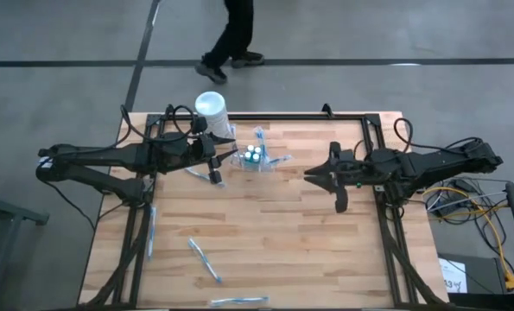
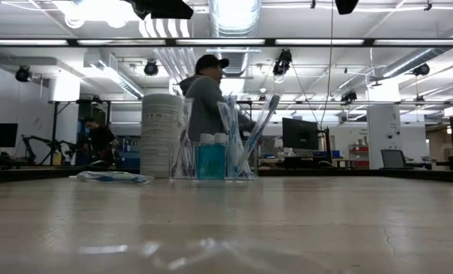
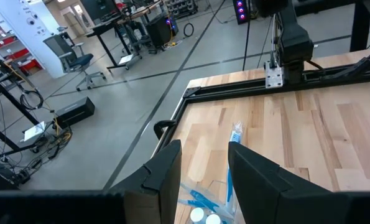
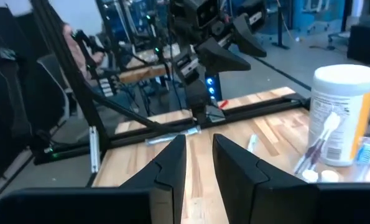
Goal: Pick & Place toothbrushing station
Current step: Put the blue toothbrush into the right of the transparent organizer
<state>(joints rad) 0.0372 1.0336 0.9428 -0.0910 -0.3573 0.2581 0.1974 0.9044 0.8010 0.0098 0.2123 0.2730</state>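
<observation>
The toothbrushing station, a small clear holder with blue-and-white bottles and upright toothbrushes, stands on its base on the wooden table near the far edge. It also shows in the low view, and its white caps show in the left wrist view and right wrist view. My left gripper hovers just left of the station, open, with nothing between its fingers. My right gripper hangs to the right of the station, apart from it. Its fingers stand a narrow gap apart, with nothing between them.
A tall white lidded cylinder stands at the far edge behind the left gripper. Wrapped toothbrushes lie loose on the table: one near the station, others toward the near edge and the left edge. A person walks beyond the table.
</observation>
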